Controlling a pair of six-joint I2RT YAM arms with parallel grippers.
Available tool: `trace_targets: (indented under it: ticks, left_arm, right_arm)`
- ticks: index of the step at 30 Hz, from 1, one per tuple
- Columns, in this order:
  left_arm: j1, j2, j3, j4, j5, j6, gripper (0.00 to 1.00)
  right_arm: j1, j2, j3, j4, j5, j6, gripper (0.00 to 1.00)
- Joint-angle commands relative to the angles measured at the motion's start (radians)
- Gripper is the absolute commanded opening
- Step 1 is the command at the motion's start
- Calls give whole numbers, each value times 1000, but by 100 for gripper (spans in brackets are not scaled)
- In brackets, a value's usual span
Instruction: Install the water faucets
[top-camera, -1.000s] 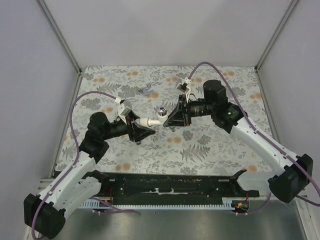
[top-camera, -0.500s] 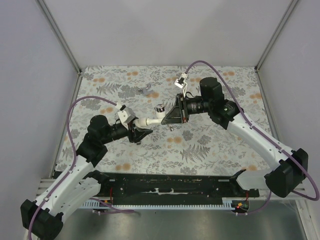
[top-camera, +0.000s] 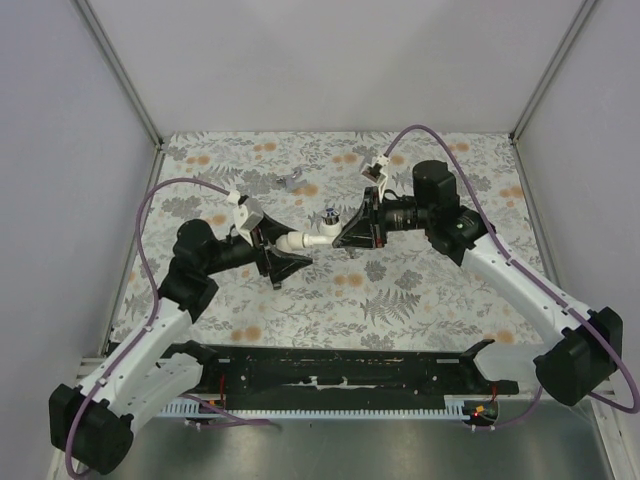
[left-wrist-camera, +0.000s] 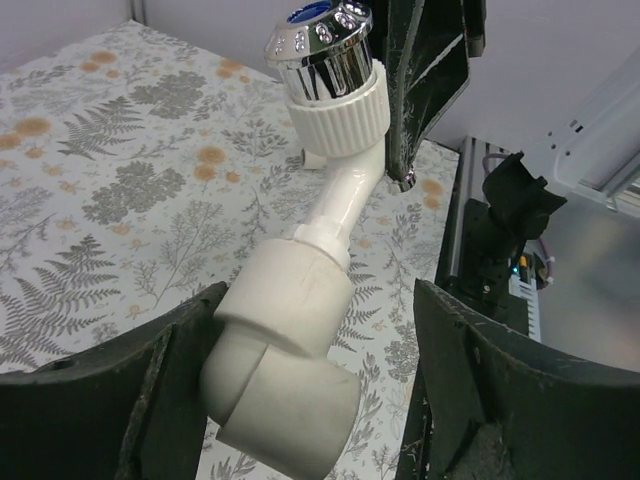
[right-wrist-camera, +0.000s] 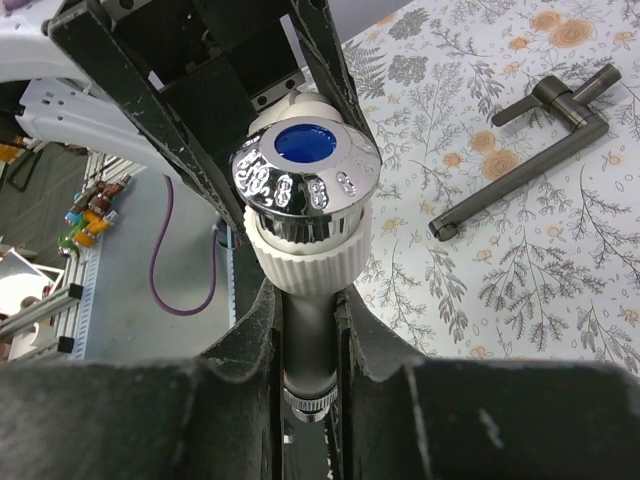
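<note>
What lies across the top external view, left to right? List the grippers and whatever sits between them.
left gripper → water faucet → right gripper

In the overhead view the faucet now slopes more steeply toward the upper right, and its chrome cap sits higher and further right than a second ago. The right gripper has shifted right after edging left, and the left gripper has swung back up.
</note>
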Motion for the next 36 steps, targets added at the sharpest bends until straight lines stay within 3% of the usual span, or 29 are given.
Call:
trace_targets:
  ticks: [1, 5, 7, 9, 10, 11, 22, 30, 31, 34, 36]
  left_arm:
    - [-1, 37, 59, 98, 159, -51, 78]
    - [-1, 78, 97, 87, 256, -18, 69]
    - [-2, 90, 108, 71, 287, 9, 58]
    - [-2, 95, 108, 57, 301, 43, 32]
    - [-1, 94, 110, 45, 307, 64, 6]
    - [-2, 89, 111, 26, 308, 87, 2]
    - [-8, -41, 146, -354, 141, 492, 2]
    - [-16, -57, 122, -353, 49, 479, 2]
    - [-16, -55, 116, -335, 26, 451, 7]
    - [-16, -63, 102, -244, -52, 317, 49]
    - [-16, -83, 90, -175, -129, 237, 70]
  right_arm:
    - [-6, -32, -18, 144, -81, -70, 0]
    - [-9, -29, -26, 130, -133, -108, 0]
    - [-9, -24, -23, 125, -145, -110, 0]
    - [-9, -21, -21, 121, -147, -110, 0]
    - [-9, -20, -20, 115, -142, -106, 0]
    - [-9, -20, -18, 112, -132, -98, 0]
    - [-9, 33, -8, 70, -69, 134, 0]
    - [-9, 46, -8, 61, -63, 143, 0]
    - [-11, 45, -6, 55, -44, 134, 0]
    - [-17, 48, -2, 10, 5, 89, 0]
    - [-35, 54, -8, 4, 31, 89, 0]
